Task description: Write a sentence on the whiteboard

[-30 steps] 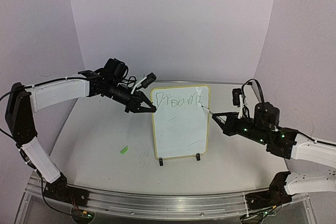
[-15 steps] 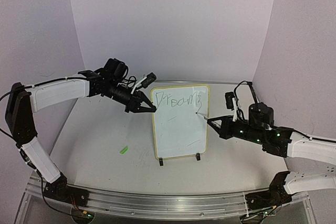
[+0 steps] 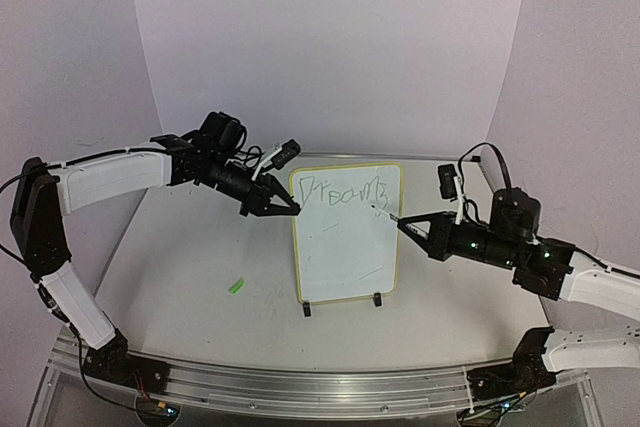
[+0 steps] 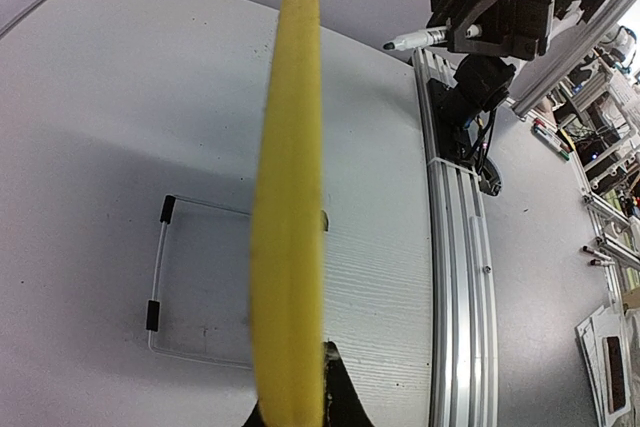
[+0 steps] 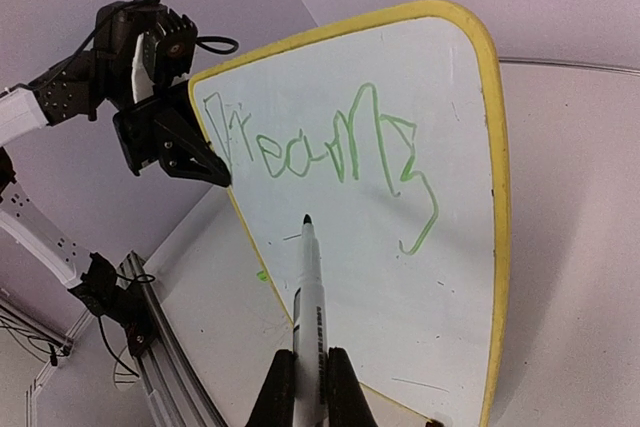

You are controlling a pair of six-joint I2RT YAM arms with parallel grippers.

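The whiteboard [image 3: 345, 257] stands upright on two black clip feet, with a yellow frame. Of the sentence only one green line, "Dreams" [image 3: 345, 191], shows across its top; it is also in the right wrist view [image 5: 320, 152]. My left gripper [image 3: 288, 207] is shut on the board's left edge, seen edge-on as a yellow strip [image 4: 290, 197] in the left wrist view. My right gripper [image 3: 418, 230] is shut on a white marker [image 5: 310, 297]. The marker's tip is held off the board face, just below the word.
A small green piece [image 3: 236, 286] lies on the table left of the board. An aluminium rail [image 3: 300, 384] runs along the near edge. Purple walls close in the back and both sides.
My right gripper dipped with the marker and rose again; the tip now sits a little left of and below the word's end. The left gripper has kept its hold on the board edge.
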